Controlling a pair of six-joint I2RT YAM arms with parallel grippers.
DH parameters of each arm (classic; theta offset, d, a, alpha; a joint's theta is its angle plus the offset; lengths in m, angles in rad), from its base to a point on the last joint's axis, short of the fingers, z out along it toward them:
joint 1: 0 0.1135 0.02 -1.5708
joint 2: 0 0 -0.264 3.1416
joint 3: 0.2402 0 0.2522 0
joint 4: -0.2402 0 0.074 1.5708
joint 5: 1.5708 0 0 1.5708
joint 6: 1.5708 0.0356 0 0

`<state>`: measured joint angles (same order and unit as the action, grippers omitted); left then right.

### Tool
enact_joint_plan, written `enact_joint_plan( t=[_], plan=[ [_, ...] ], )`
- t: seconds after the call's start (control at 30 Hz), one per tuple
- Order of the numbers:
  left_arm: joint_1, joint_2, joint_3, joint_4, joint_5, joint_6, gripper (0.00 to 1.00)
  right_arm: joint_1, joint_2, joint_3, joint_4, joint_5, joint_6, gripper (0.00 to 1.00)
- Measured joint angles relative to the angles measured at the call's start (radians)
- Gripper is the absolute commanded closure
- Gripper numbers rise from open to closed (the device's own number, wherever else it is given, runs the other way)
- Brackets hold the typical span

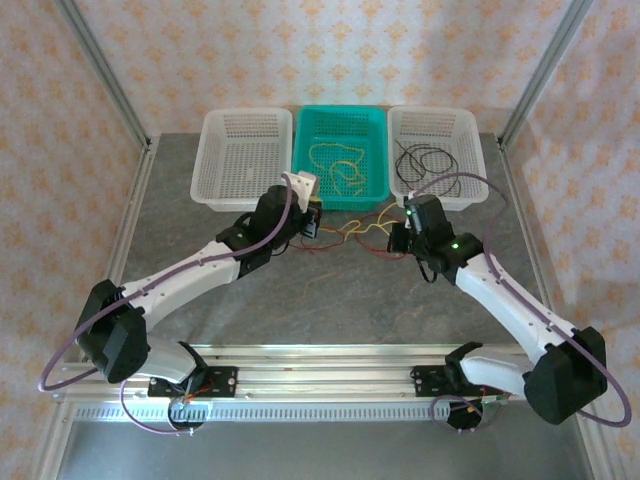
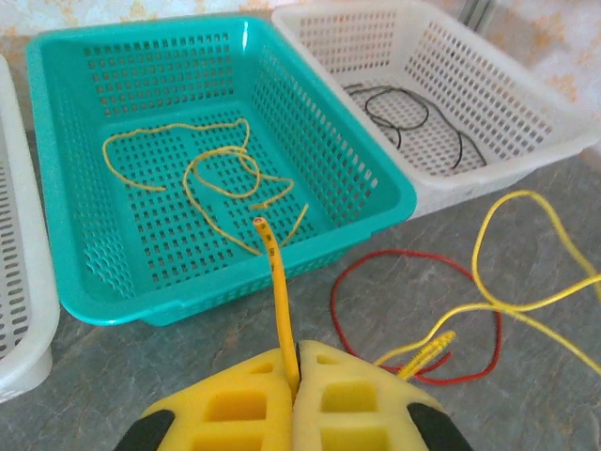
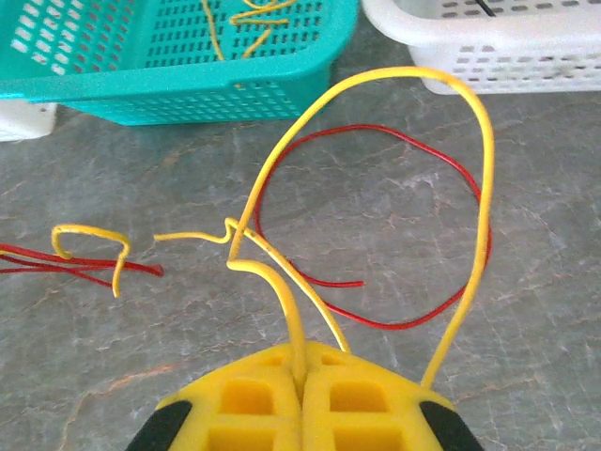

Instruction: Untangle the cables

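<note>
Since both arms are clamped onto yellow wire just in front of the teal basket (image 1: 350, 198), the step in hand reads as drawing yellow out of the knot of cables (image 1: 355, 235) that lies on the table (image 1: 330, 300) beside that basket's near wall; the left gripper (image 2: 298, 362), close to the basket's near left corner, is clenched on a yellow cable (image 2: 277, 291) whose cut end sticks up past the fingertips toward the basket's rim; the right gripper (image 3: 302, 362), off the basket's near right corner, is likewise clenched on yellow strands (image 3: 293, 319), and a tall yellow arch (image 3: 489, 169) rises from beside its fingers toward the basket; whether both grip the same length of wire I cannot tell; a red cable (image 3: 380, 129) lies in a wide loop flat on the table in front of the basket, between the two grippers, and the arch passes over it, so the two colours look crossed rather than free; loose yellow wires (image 2: 216, 155) lie inside the teal basket, and black cables (image 1: 425, 160) lie in the white basket (image 1: 430, 110) just beside its right wall, which suggests a sort by colour; the work looks partway done, with yellow and red left on the table; the next move calls for lifting the yellow clear of the red loop without dragging the red along, watching for a snag where they cross, then carrying the freed wire over the basket's near rim and letting it go among the other yellow ones.
</note>
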<state>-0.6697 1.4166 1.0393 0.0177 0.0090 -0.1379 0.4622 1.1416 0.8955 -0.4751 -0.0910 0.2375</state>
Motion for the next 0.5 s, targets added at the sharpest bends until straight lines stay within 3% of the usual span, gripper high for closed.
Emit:
enact_joint_plan(
  t=[0.33, 0.5],
  plan=[
    [-0.088, 0.174, 0.207, -0.235, -0.173, 0.069, 1.00, 0.000, 0.014, -0.002, -0.019, 0.077, 0.059, 1.00],
    [-0.123, 0.274, 0.297, -0.398, -0.373, 0.060, 1.00, 0.000, 0.042, -0.013, -0.023, 0.075, 0.068, 1.00]
  ],
)
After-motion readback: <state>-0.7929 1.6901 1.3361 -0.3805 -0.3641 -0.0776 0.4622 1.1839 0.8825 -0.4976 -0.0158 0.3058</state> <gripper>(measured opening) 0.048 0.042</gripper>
